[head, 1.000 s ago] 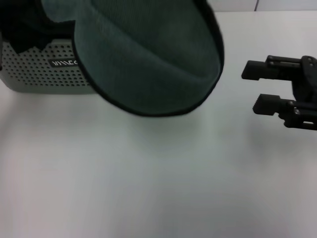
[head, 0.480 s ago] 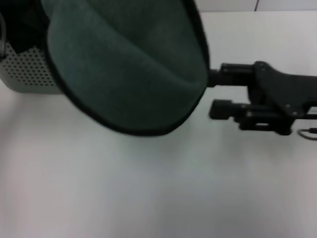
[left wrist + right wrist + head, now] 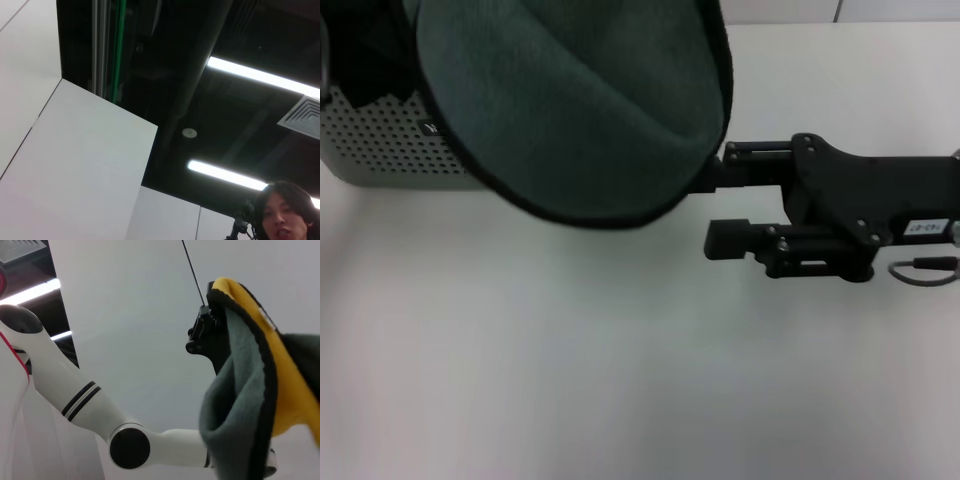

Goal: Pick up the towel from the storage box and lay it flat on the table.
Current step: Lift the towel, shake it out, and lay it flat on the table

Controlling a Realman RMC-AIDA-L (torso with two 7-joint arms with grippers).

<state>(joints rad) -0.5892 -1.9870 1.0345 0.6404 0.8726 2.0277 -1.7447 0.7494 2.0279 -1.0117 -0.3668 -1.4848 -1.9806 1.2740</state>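
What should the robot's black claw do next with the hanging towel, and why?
Probably the right gripper, open beside the hanging towel, should ease a little further in and close on the towel's edge. The left gripper holds the towel up by a corner, bunched and off the table, in front of the storage box. A second grip seems needed to spread it flat.

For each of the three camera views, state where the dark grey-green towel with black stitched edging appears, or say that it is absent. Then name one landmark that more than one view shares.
Head view: the dark grey-green towel with black stitched edging hangs at upper left, covering part of the pale perforated storage box.
Left wrist view: not in it; only ceiling, wall and a person's face.
Right wrist view: at right, bunched, its yellow reverse showing.
Shared landmark: the towel's black edging, in head and right wrist views.
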